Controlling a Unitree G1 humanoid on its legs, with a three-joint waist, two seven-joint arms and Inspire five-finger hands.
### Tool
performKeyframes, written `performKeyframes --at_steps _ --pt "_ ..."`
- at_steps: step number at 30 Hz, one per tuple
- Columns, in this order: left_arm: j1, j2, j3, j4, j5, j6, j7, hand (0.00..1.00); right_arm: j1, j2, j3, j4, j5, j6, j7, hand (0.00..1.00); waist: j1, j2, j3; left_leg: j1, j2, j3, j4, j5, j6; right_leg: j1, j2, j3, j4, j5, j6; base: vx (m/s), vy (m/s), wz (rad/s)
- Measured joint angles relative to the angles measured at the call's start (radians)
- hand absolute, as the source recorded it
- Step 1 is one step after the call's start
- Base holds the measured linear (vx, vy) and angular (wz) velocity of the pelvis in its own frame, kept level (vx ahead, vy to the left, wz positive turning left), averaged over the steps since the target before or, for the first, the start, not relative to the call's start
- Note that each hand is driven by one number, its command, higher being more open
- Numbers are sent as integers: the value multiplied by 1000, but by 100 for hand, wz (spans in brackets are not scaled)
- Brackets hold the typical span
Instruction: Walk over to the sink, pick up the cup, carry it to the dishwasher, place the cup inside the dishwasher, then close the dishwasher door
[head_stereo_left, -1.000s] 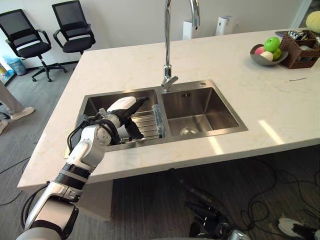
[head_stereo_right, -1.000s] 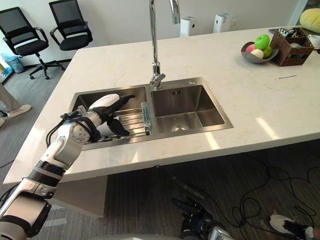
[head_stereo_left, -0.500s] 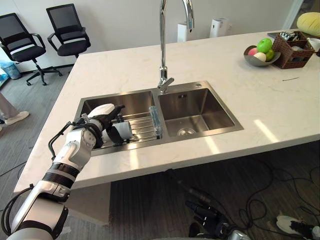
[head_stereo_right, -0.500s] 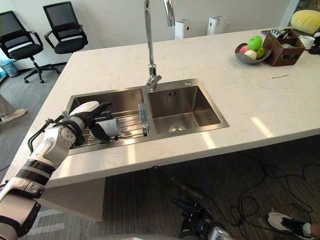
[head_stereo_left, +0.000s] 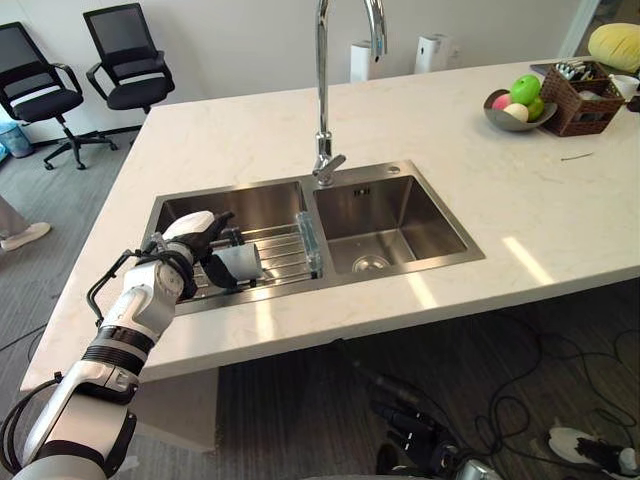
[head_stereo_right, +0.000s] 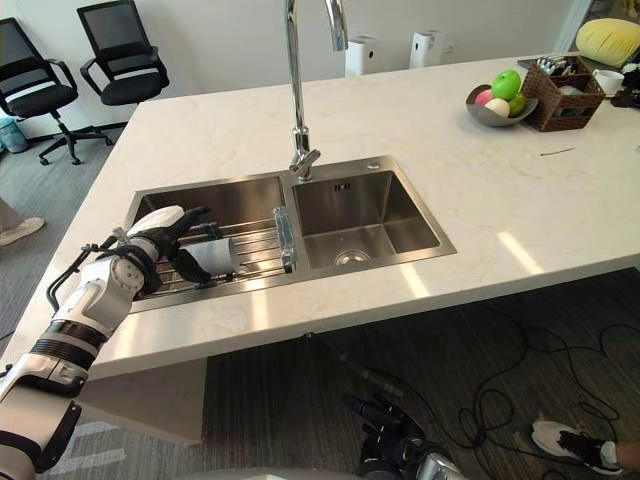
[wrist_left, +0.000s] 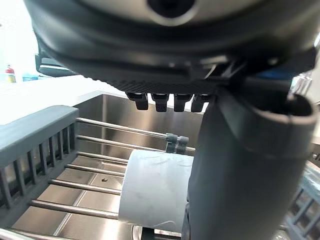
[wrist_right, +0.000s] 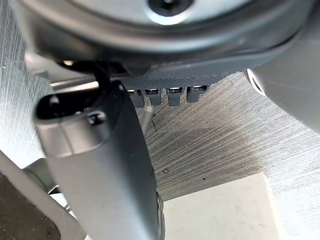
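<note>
The cup (head_stereo_left: 240, 263) lies on its side along the rack (head_stereo_left: 282, 250) bars, between the left hand's (head_stereo_left: 185, 232) wide fingers (head_stereo_right: 190, 214) and thumb, not yet gripped.

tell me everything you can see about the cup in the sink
The cup is a plain pale grey cylinder, matte and plastic-looking, with no handle showing. It lies on its side on the metal bars of the drain rack in the left basin of the sink. The left hand brackets it, with fingers spread above it and the thumb close along one side. Whether the thumb touches it I cannot tell. Its opening is hidden.
</note>
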Motion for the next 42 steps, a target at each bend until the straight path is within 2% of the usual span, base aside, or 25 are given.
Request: performKeyframes --at_steps 4,14,25,42 --pt "0 -2 1 28 8 0 30 100 0 0 0 0 1 0 4 100 -1 0 0 3 0 6 1 -5 -1 0 1 6 0 -1 1 -1 0 -3" --pt "0 -7 20 68 44 -13 21 100 -2 0 -1 -2 8 0 9 100 -1 -8 12 7 0 19 10 -16 -1 -1 2 18 0 -1 3 -16 2 -3" --pt "-2 5 33 69 76 -53 -94 100 -2 -3 -4 -4 8 1 28 100 -13 -4 14 7 0 26 25 -29 0 1 1 22 0 -1 7 -11 1 -1" --pt "-19 26 34 92 76 -87 -210 100 -2 -17 -5 -22 8 12 47 100 -24 15 25 8 1 27 27 -30 -1 2 1 24 -1 -1 7 -21 -1 0"
